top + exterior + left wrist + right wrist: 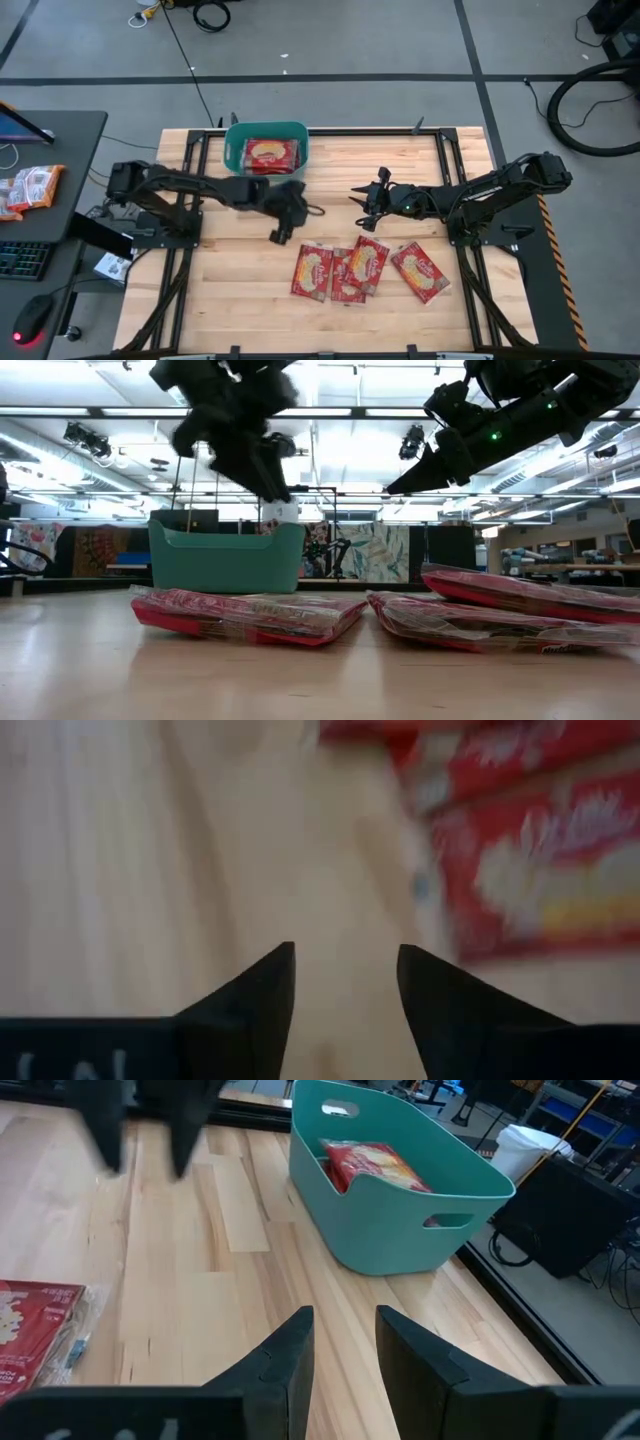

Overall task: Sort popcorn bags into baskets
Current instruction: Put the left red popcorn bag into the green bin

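The teal basket (238, 135) stands at the table's far edge, left of centre, with at least one red popcorn bag (270, 153) lying flat inside; the right wrist view shows both too, the basket (400, 1220) and the bag (375, 1165). Several more red popcorn bags (368, 260) lie flat and partly overlapping on the near middle of the table (250, 615). My left gripper (278, 235) hangs open and empty above bare wood, just beyond the leftmost of those bags (345, 955). My right gripper (358, 196) is open and empty, raised above the table's middle and pointing toward the basket (343, 1315).
Black frame rails (440, 150) run along the table's sides. A dark desk (60, 130) to the left of the table carries a keyboard, a mouse and orange packets (30, 188). Bare wood lies between the basket and the bags (330, 160).
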Available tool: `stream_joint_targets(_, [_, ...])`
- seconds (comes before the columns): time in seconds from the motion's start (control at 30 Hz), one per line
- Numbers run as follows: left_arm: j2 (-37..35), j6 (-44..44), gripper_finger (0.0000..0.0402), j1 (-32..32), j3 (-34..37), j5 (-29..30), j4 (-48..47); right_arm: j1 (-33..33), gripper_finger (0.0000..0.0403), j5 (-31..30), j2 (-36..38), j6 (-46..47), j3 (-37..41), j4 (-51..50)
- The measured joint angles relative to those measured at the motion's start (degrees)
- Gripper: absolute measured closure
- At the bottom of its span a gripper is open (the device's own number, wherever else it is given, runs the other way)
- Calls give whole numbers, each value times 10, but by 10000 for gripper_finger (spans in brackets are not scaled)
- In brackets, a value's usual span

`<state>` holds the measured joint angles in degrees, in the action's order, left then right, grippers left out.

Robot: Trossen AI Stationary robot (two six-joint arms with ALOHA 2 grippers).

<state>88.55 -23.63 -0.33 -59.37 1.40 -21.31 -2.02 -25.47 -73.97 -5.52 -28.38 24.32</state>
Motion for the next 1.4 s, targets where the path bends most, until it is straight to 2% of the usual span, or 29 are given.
stream_joint_targets(0.27, [113,87,246,-70,-22,-111,39,0,288,0,0,-4,0,6])
stream_joint_targets(0.57, [220,100,260,-111,-70,-140,30,0,288,0,0,-3,0,2])
stream_joint_targets(0.67, [227,112,260,-111,-75,-105,15,0,288,0,0,-2,0,-4])
stream_joint_targets(0.77, [223,151,260,-107,-75,-31,-15,0,288,0,0,0,0,-5])
stream_joint_targets(1.0, [220,359,260,-72,-74,141,-111,0,288,0,0,3,0,-5])
stream_joint_targets(1.07, [218,401,260,-58,-74,173,-147,0,288,0,0,4,0,-5])
stream_joint_targets(1.3, [159,424,260,-26,-70,170,-188,0,288,0,0,5,0,-6])
stream_joint_targets(1.4, [124,378,260,-24,-74,165,-186,0,288,0,0,5,0,-8])
